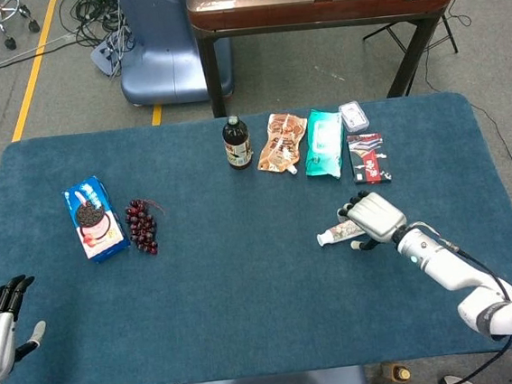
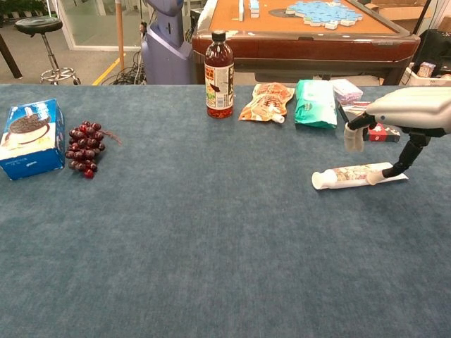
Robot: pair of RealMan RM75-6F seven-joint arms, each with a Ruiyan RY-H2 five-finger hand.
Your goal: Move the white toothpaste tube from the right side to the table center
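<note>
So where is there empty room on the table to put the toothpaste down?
The bare blue cloth between the grapes and the toothpaste tube is free, as is the near strip. The far edge is crowded: bottle, snack pouch, green pack, red box.

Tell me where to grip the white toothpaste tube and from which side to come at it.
Grip the toothpaste tube mid-body, from above, fingers across its width. It lies flat, cap toward the table centre, flat tail toward the right edge, so the rounder middle probably holds best. The right hand hovers over the tail end, open.
</note>
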